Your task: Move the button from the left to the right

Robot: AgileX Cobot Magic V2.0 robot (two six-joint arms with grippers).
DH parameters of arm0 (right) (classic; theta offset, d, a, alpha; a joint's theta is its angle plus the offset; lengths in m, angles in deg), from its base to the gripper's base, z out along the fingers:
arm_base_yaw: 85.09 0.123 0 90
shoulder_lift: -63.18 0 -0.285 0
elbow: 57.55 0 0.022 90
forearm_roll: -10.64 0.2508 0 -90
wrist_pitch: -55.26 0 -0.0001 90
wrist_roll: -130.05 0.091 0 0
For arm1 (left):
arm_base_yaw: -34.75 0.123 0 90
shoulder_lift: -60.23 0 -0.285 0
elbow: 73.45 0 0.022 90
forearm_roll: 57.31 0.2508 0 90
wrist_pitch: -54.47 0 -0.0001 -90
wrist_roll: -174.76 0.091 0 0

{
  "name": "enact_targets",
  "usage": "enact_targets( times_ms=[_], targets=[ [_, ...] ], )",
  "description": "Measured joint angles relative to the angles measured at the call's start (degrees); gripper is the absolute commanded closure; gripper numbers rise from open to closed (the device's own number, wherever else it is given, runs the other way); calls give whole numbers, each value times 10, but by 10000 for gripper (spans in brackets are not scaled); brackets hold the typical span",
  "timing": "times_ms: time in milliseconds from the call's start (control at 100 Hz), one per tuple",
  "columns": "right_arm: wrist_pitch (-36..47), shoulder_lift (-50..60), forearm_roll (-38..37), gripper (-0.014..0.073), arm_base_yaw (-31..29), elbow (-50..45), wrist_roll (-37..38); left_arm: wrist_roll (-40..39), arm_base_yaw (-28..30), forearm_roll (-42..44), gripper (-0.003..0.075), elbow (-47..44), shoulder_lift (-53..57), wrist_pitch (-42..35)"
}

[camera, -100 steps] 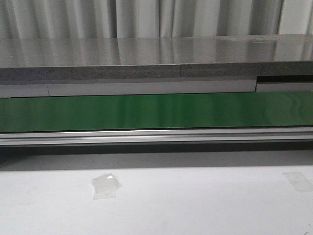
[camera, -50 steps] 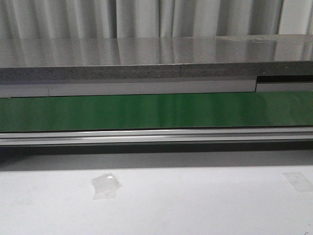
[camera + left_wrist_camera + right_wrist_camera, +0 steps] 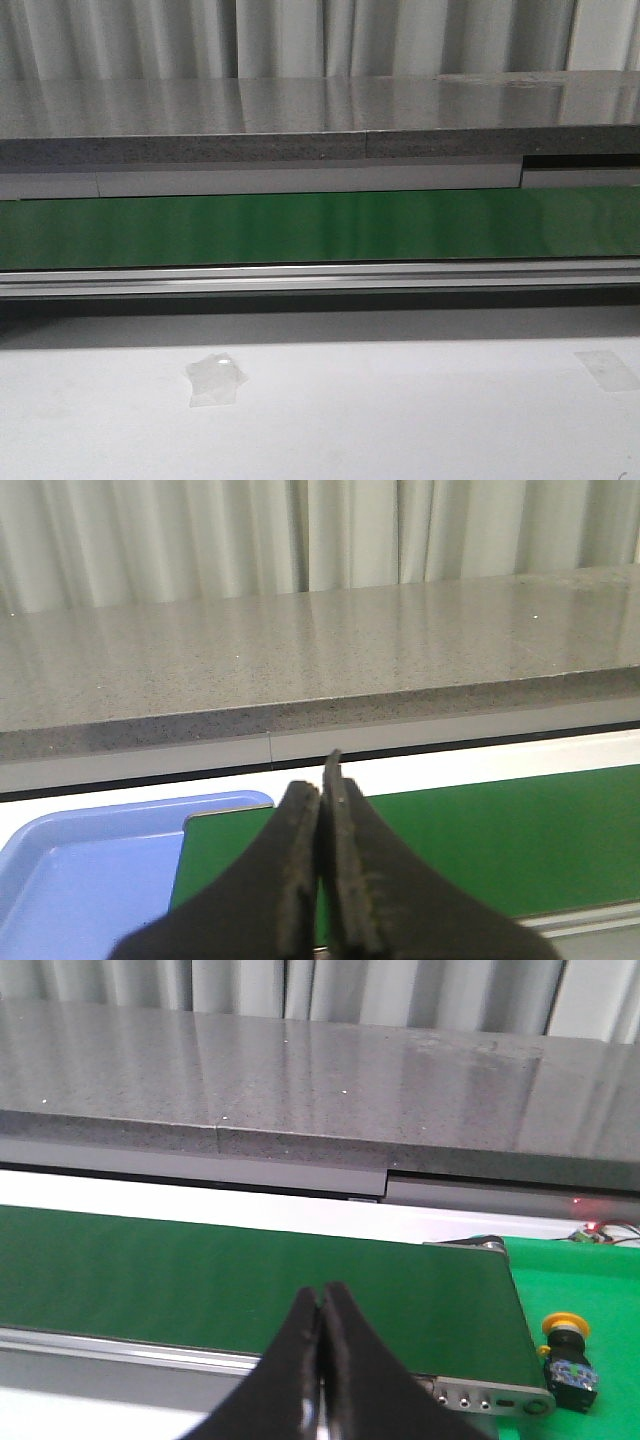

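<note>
In the right wrist view the button (image 3: pixel 566 1346), yellow cap on a black boxy body, lies on a bright green surface (image 3: pixel 585 1280) just past the end of the dark green conveyor belt (image 3: pixel 200 1270). My right gripper (image 3: pixel 320 1295) is shut and empty over the belt's near rail, well apart from the button. My left gripper (image 3: pixel 322 780) is shut with nothing in it, above the belt's other end (image 3: pixel 520 840) beside a blue tray (image 3: pixel 70 870). The front view shows neither gripper nor the button.
A grey stone ledge (image 3: pixel 320 125) runs behind the belt (image 3: pixel 320 228), with curtains beyond. An aluminium rail (image 3: pixel 320 278) edges the belt's front. Two pieces of clear tape (image 3: pixel 212 380) (image 3: pixel 607 368) lie on the white table (image 3: pixel 400 420).
</note>
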Motion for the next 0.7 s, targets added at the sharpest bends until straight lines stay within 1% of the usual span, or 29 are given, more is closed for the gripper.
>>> enact_targets(
  times_ms=[130,220,430,570,700],
  targets=[
    [33,33,-65,662,0,-44,94,0,0,0,740,0,0,0],
    [45,59,-93,662,0,-75,127,0,0,0,740,0,0,0],
    [55,116,-107,662,0,-146,141,0,0,0,740,0,0,0],
    [71,119,-107,662,0,-195,142,0,0,0,740,0,0,0],
    [108,119,-108,662,0,-226,142,0,0,0,740,0,0,0]
  ],
)
